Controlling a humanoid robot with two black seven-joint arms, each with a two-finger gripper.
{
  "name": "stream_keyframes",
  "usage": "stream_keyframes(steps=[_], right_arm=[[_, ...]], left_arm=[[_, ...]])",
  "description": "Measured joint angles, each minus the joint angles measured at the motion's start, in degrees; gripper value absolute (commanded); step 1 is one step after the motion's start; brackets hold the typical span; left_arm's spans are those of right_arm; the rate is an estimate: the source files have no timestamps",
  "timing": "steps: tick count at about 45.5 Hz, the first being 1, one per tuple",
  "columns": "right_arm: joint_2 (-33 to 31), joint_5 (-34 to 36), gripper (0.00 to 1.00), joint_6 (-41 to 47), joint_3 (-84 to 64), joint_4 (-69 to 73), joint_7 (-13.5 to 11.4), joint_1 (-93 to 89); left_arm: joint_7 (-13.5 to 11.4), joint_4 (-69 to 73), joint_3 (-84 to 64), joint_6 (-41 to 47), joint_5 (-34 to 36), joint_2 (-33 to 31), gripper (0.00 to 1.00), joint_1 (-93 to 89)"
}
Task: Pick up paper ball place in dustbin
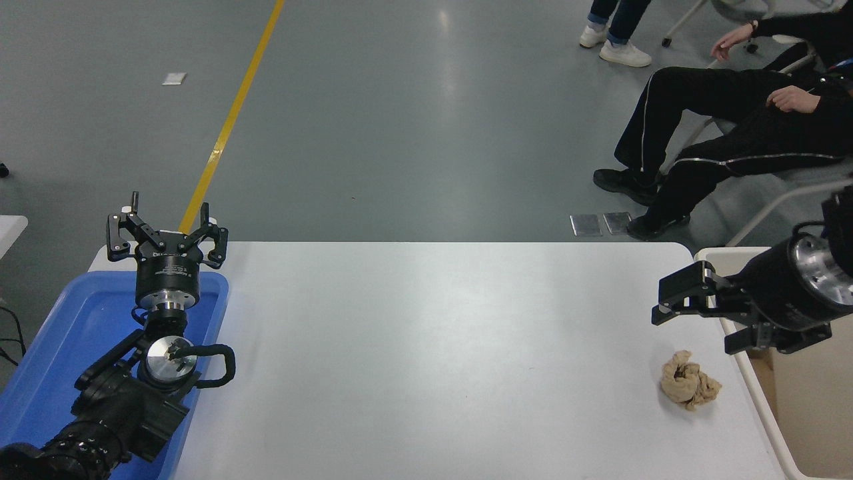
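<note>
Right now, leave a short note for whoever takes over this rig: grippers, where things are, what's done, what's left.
Left gripper: open, empty, parked over the blue tray at the table's left end.
Right gripper: open, empty, in the air above and just beyond the paper ball, not touching it.
Paper ball: lying on the table near its right edge, beside the dustbin.
Dustbin: off the table's right end; what shows of its inside holds no ball.
Done: nothing picked yet.
Left: lower onto the ball, grip it, carry it right and drop it in the dustbin.
</note>
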Motion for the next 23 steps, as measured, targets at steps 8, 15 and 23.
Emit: stream_keyframes(steps=[8,15,23], right_arm=[[0.3,0.1,1.00,3.3,-0.2,0.2,-0.1,3.6],[0.3,0.1,1.00,4.0,-0.4,0.3,-0.1,4.3],[0.1,0.2,1.00,2.4,-0.6,-1.3,-0.1,0.2]], left_arm=[[0.0,0.0,0.0,0.0,0.0,0.0,0.99,0.0],[0.0,0.0,0.0,0.0,0.0,0.0,0.99,0.0],[0.0,0.0,0.0,0.0,0.0,0.0,0.99,0.0]])
